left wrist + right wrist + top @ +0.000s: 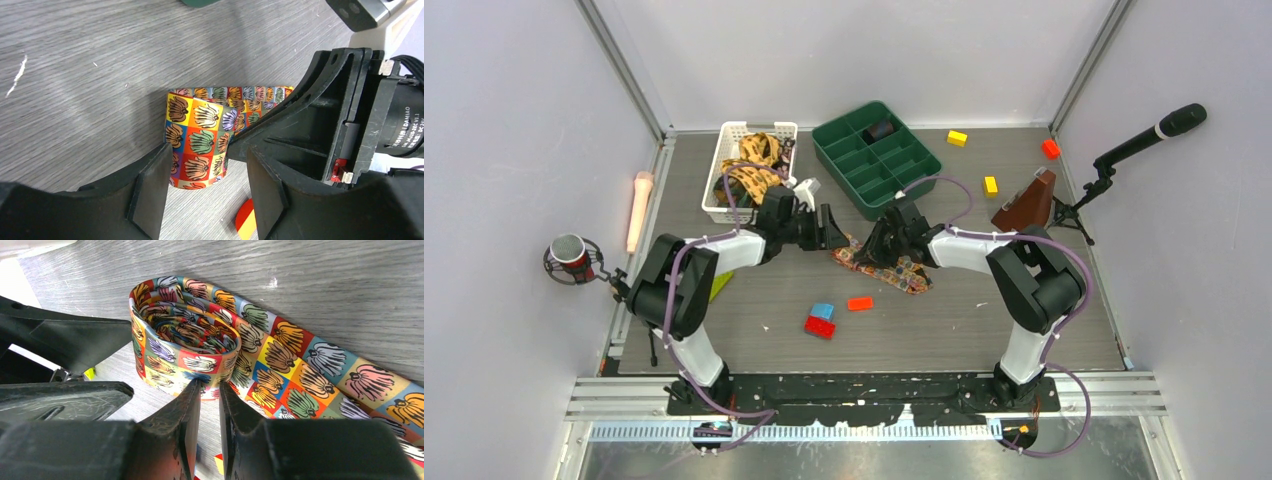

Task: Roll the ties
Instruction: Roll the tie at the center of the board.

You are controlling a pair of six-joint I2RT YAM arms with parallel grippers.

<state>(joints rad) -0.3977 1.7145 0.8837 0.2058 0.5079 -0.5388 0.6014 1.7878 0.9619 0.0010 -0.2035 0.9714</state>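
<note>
Squares of orange, yellow, red, green and blue, each printed with a shell-like fan, cover the tie point(270, 357). One end is wound into a loose oval coil standing on its edge, several layers showing inside. The rest runs flat away from the coil along the grey table point(984, 320). The tie lies near the middle of the table, on the near side of the green tray, between the two arms.

The left gripper point(207, 155) is spread wide, with the coil standing just beyond its fingertips. The right gripper point(210, 387) has its fingers drawn almost together with only a slim slit between them. Its tips are at the near wall of the coil, but whether any fabric is pinched there cannot be told.

The white basket point(712, 190) at the far left holds the other ties point(752, 170), bunched in a heap of orange, tan and dark patterns. The green tray point(904, 165) beside it is split into compartments. One far compartment holds a small dark object point(882, 129) that is too small to identify.
</note>
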